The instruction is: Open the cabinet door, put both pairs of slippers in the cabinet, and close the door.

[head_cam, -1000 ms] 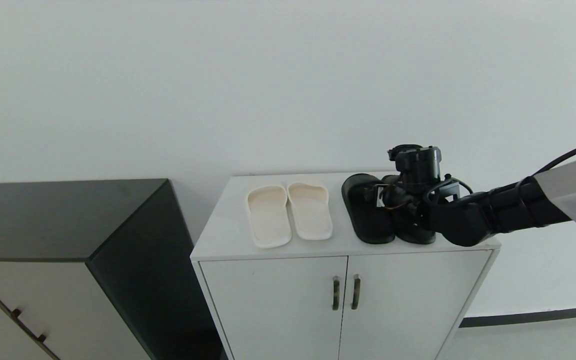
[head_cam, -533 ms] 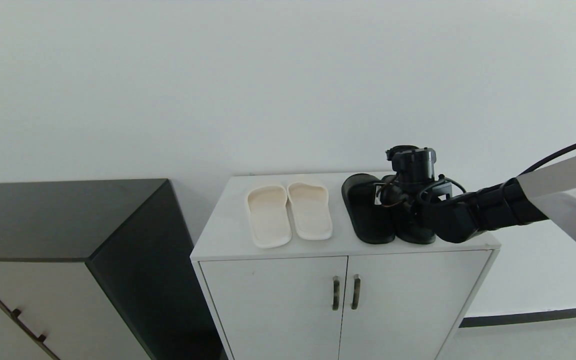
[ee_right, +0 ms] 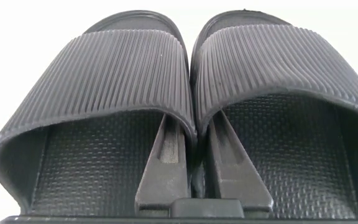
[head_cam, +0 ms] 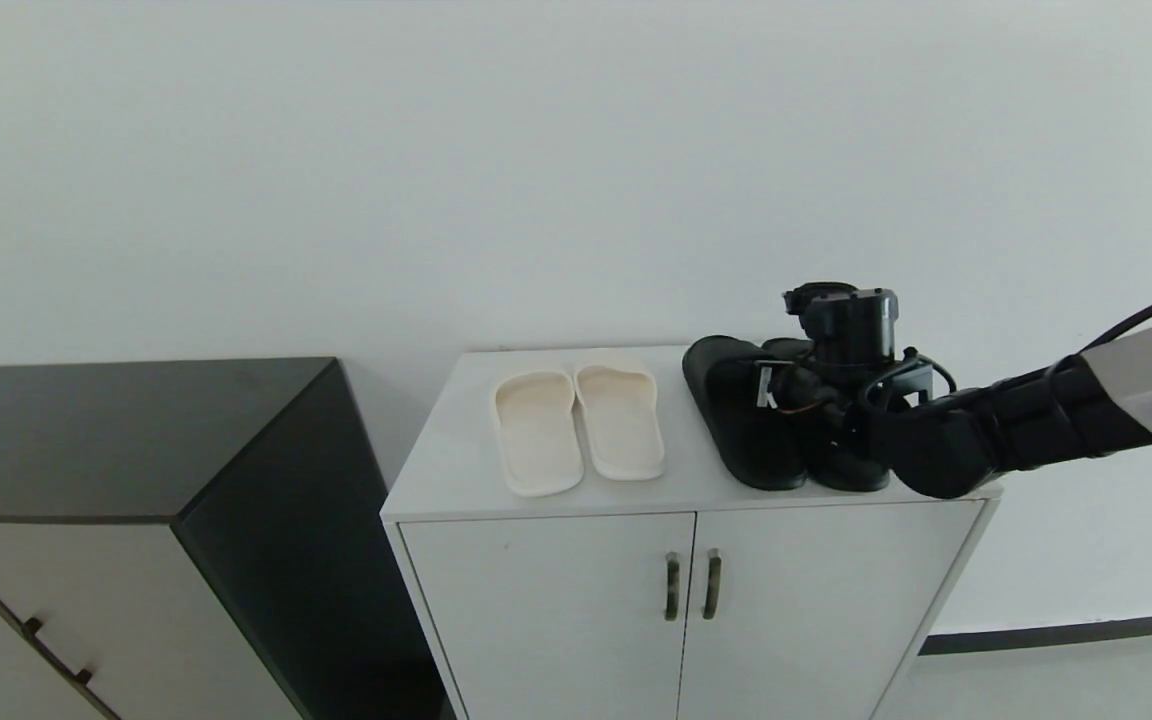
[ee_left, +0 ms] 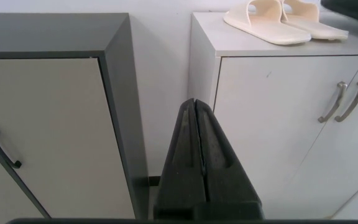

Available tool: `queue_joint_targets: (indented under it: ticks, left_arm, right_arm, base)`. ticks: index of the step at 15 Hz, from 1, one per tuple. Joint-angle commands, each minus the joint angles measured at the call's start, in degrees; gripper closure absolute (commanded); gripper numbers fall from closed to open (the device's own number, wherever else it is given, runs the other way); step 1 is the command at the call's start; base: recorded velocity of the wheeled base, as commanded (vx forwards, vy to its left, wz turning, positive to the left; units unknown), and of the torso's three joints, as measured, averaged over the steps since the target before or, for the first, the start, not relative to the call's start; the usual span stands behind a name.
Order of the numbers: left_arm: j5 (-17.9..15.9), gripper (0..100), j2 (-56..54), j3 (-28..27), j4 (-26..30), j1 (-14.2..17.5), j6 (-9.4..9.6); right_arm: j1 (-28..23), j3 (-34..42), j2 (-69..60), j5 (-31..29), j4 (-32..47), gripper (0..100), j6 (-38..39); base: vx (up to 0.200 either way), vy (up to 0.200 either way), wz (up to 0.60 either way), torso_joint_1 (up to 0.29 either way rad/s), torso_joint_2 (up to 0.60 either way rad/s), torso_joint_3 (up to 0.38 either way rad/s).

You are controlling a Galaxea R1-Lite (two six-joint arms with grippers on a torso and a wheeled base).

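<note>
A pair of black slippers (head_cam: 748, 425) sits on the right of the white cabinet's top (head_cam: 451, 445), its far end tipped slightly up. My right gripper (ee_right: 194, 155) has one finger (ee_right: 163, 152) in each slipper, under the ribbed straps (ee_right: 120, 68), and is shut on the two inner side walls. In the head view the right wrist (head_cam: 841, 330) stands over the pair. A cream pair (head_cam: 581, 425) lies flat to the left (ee_left: 284, 18). Both cabinet doors are closed, with handles (head_cam: 691, 585) at the middle. My left gripper (ee_left: 196, 109) hangs low before the cabinets, shut on nothing.
A dark cabinet (head_cam: 136, 430) with pale door fronts stands just left of the white one, with a narrow gap between them (ee_left: 160, 112). A plain white wall runs behind. Floor shows at the lower right (head_cam: 1056, 680).
My right arm has shifted slightly right and up. The black pair has moved with it, its far end rising a little off the cabinet top.
</note>
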Motion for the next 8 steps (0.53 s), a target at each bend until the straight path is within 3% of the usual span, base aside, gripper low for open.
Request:
queue_joint_targets:
  ticks: [1, 4, 8]
  left_arm:
    - [0.03, 100, -0.01, 0.00, -0.02, 0.01, -0.04]
    - [0.03, 100, -0.01, 0.00, -0.02, -0.08, 0.05]
    - [0.03, 100, -0.01, 0.00, -0.02, 0.01, 0.23]
  right_arm:
    - [1.55, 9.21, -10.43, 3.55, -3.11, 100, -1.30]
    - [6.04, 23.36, -23.62, 11.99, -4.52, 100, -3.06]
    - [13.68, 32.59, -30.47, 19.28, -4.60, 100, -4.20]
  base:
    - [0.000, 0.000, 0.00, 0.000, 0.00, 0.000]
    - [0.000, 0.000, 0.00, 0.000, 0.00, 0.000]
    - [0.000, 0.000, 0.00, 0.000, 0.00, 0.000]
